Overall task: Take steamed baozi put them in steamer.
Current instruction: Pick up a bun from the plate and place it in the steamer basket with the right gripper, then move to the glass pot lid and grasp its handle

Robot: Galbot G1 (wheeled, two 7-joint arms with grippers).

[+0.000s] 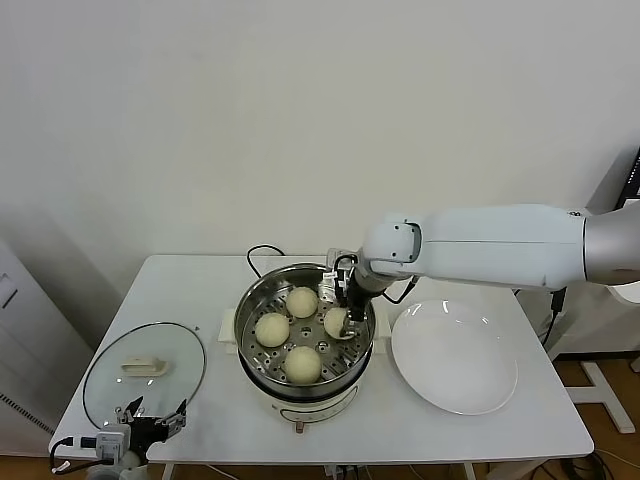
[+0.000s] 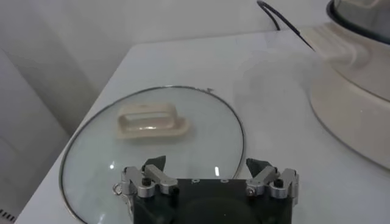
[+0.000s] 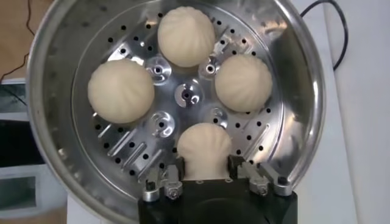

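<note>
Head view. The steamer (image 1: 303,345) stands at the middle of the bench (image 1: 500,430) with all four steamed baozi (image 1: 302,364) on its perforated tray; the white plate (image 1: 455,357) to its right is bare. The right gripper (image 1: 343,318) reaches down inside the pot at the bun on the plate side. Risk: if the arm lifts before the fingers have cleared, the soft dough may cling and the bun may be carried up or rolled against its neighbours. The left gripper (image 1: 150,420) is parked low at the near left corner, by the glass lid (image 1: 143,372).

Left wrist view. The left gripper (image 2: 210,182) hovers over the near edge of the glass lid (image 2: 152,146), fingers (image 2: 152,176) spread wide and holding nothing. The steamer base (image 2: 359,91) lies well apart. Risk is low — only a stray drop onto the lid could shift it.

Right wrist view. The right gripper (image 3: 204,176) flanks the nearest steamed baozi (image 3: 204,146), which rests on the tray of the steamer (image 3: 298,91). The fingers (image 3: 172,173) sit close at either side of the bun; whether they touch the dough cannot be told. Risk: a sideways withdrawal could drag this bun — or strike the pot wall nearby. A straight vertical retreat appears safest.
</note>
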